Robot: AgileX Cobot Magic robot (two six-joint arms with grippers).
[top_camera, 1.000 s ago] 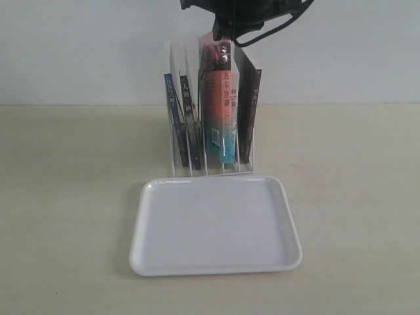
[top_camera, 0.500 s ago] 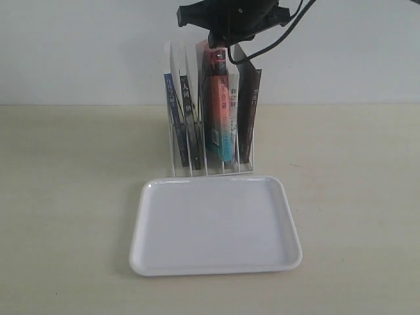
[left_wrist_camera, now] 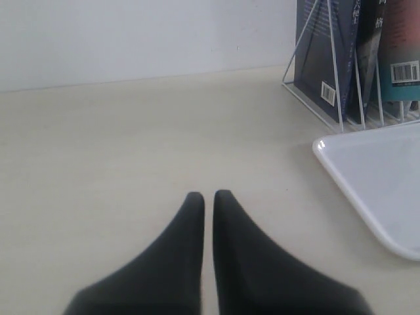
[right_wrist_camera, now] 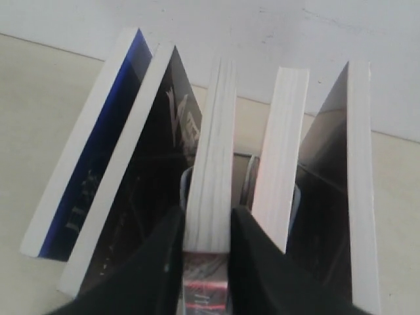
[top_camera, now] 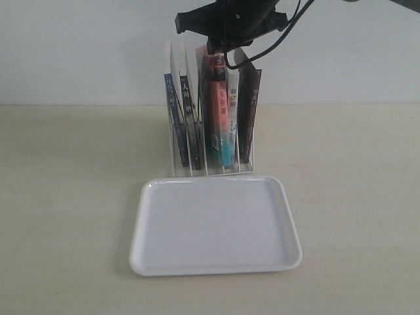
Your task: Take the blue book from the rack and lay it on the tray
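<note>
The blue book [top_camera: 172, 115] stands in the rack's [top_camera: 169, 62] end slot, its outer side open, with the tray [top_camera: 216, 226] just in front on the tabletop [top_camera: 65, 197]. The right gripper's [right_wrist_camera: 207, 220] fingers pinch the red-and-teal-spined book [top_camera: 222, 111], which sits lower than a second ago. The left gripper's [left_wrist_camera: 205, 203] fingers are pressed together.

We see the blue book [top_camera: 174, 118] standing in the leftmost slot of the rack [top_camera: 210, 172], its narrow dark blue spine facing near and its top leaning left. The rack is an upright white wire frame with parallel slots. Just near of it, the glossy white tray [top_camera: 216, 226] lies flat, rim up.
</note>
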